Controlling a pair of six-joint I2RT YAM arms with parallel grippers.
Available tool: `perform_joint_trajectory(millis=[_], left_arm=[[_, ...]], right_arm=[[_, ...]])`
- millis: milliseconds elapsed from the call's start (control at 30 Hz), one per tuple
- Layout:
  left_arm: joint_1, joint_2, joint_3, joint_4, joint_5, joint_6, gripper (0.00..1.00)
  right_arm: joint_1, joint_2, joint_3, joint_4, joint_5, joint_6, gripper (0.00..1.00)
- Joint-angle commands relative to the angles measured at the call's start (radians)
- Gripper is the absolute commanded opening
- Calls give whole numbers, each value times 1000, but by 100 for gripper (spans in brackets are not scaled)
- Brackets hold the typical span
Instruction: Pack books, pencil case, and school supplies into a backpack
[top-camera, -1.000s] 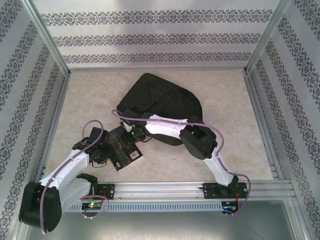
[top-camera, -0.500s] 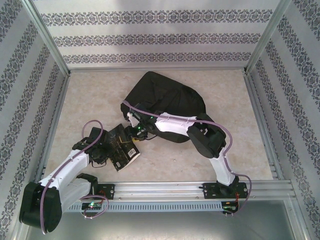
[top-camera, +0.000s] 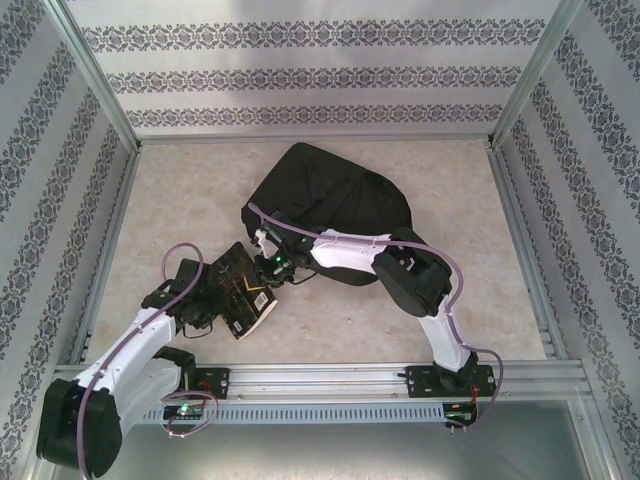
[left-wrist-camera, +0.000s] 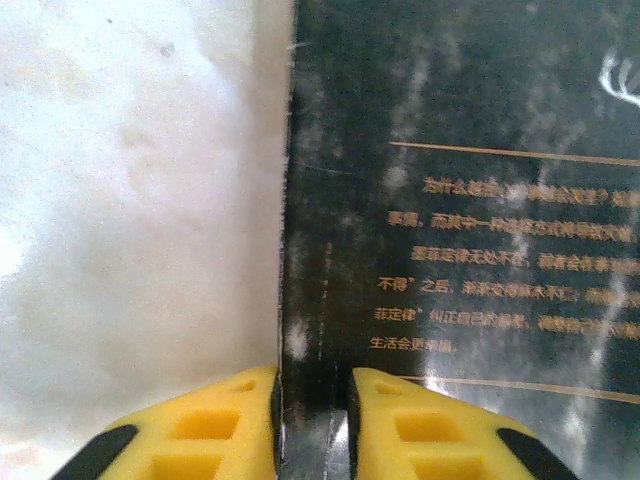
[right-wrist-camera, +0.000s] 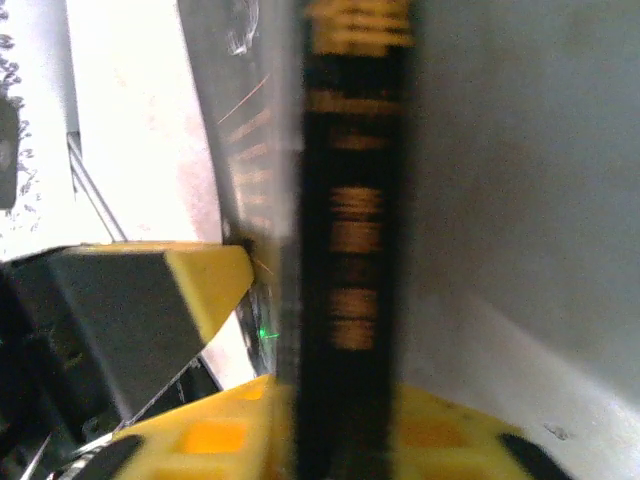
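A black book (top-camera: 243, 288) with gold lettering lies tilted on the table just in front of the black backpack (top-camera: 335, 205). My left gripper (top-camera: 216, 298) is slightly open over the book's near-left edge. In the left wrist view the yellow fingers (left-wrist-camera: 215, 425) stand apart at the book's (left-wrist-camera: 470, 200) edge, gripper (left-wrist-camera: 313, 420). My right gripper (top-camera: 270, 267) is shut on the book's far-right side. In the right wrist view the spine (right-wrist-camera: 355, 240) stands edge-on between the pads, gripper (right-wrist-camera: 350, 440). The pencil case and school supplies are out of view.
Patterned walls and metal posts (top-camera: 100, 75) enclose the marble table (top-camera: 180, 190). A metal rail (top-camera: 330, 378) runs along the near edge. The right arm (top-camera: 400, 275) reaches across the backpack's front. Bare tabletop lies right of the backpack (top-camera: 470, 280).
The right gripper has closed on the book's far side. The left arm has shifted slightly and the book has turned a little between the two grippers.
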Motion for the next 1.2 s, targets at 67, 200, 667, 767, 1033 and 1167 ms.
perform_joint_trajectory(millis=[67,200,667,767,1033,1167], left_arm=[[3,-123,57,-103,88,82,50],[3,-194,149,-129,159,169,70],[2,-233,345,195,510,270,94],[-1,-207,319,454,652,167,95],[-65,-119,382,743,769,85,96],[-124,-69,434,790,818,82,96]], right_arm=[[30,-116,9,-49,106,-80,5],[15,-261,-46,-36,157,-113,0],[-111,-749,-271,129,28,-56,0],[-140,-831,-307,206,-41,-8,0],[-157,-958,-346,350,-129,106,0],[-158,-1005,-349,388,-144,133,0]])
